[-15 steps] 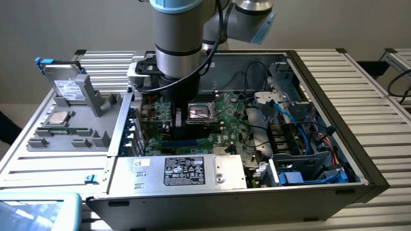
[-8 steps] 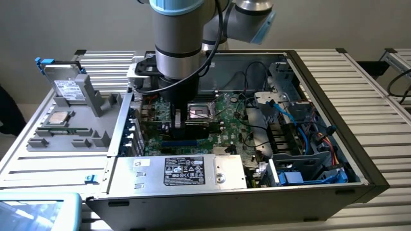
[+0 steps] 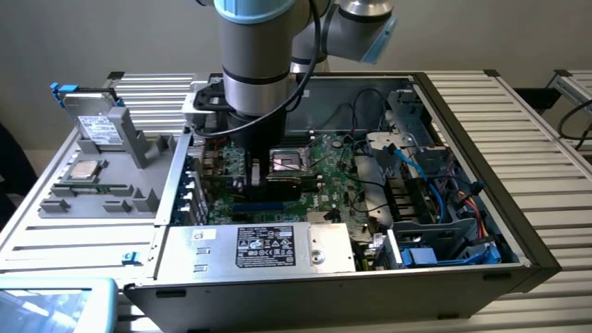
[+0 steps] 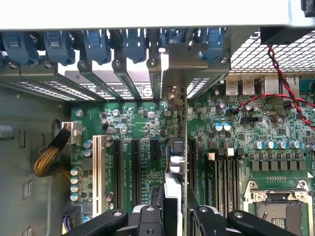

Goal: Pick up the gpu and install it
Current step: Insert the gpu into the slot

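I hold the gpu (image 4: 176, 152) edge-on and upright over the green motherboard (image 4: 147, 128), inside the open computer case (image 3: 481, 201). Its silver bracket (image 4: 179, 73) stands against the case's rear slot openings, under the blue retaining clips (image 4: 98, 44). The card's lower edge lines up along a black expansion slot; whether it is seated I cannot tell. My gripper (image 4: 172, 216) is shut on the card, one black finger (image 4: 147, 216) on each side. In the exterior view the gripper (image 3: 251, 182) reaches down into the case next to the CPU socket (image 3: 288, 163).
A silver power supply (image 3: 263, 246) fills the case's near side. Blue cables and drive bays (image 3: 444, 208) crowd the exterior view's right. On the exterior view's left, a grey fixture (image 3: 102, 187) carries a hard drive (image 3: 97, 128) and a CPU (image 3: 85, 170). Red and black wires (image 4: 280, 83) cross the board.
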Available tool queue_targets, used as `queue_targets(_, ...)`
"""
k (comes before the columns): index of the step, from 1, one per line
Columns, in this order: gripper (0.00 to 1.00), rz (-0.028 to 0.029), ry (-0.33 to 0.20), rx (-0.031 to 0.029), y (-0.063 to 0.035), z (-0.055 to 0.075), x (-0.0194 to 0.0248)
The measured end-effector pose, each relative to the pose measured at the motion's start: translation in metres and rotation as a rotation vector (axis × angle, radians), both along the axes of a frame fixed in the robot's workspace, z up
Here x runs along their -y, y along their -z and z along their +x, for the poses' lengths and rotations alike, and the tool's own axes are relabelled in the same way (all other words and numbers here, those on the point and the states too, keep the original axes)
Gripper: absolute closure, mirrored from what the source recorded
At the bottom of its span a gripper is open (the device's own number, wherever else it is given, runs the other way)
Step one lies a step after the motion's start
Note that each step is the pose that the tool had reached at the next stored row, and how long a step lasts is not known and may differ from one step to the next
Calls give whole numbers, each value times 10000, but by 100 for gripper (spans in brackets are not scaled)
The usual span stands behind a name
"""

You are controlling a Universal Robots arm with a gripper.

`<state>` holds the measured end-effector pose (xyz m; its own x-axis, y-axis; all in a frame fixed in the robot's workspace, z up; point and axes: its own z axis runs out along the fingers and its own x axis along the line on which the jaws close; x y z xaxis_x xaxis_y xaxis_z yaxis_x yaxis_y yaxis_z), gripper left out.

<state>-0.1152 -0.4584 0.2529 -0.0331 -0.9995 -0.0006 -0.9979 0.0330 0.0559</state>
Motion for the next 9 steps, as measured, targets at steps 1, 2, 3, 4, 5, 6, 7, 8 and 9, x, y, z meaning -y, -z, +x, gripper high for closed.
queue_targets(1, 72, 3, 0, 0, 0, 0, 5)
queue_targets(2, 72, 4, 1, 0, 1, 0, 6)
queue_targets(3, 72, 4, 1, 0, 0, 0, 8)
queue_targets(4, 72, 9, -1, -1, 1, 0, 14)
queue_targets(5, 72, 15, -1, 0, 1, 1, 20)
queue_targets(6, 72, 16, 0, 0, 1, 1, 20)
queue_targets(7, 72, 15, 1, -1, 1, 2, 20)
queue_targets(8, 72, 16, 1, -1, 1, 2, 20)
queue_targets(9, 72, 17, 0, -1, 1, 6, 25)
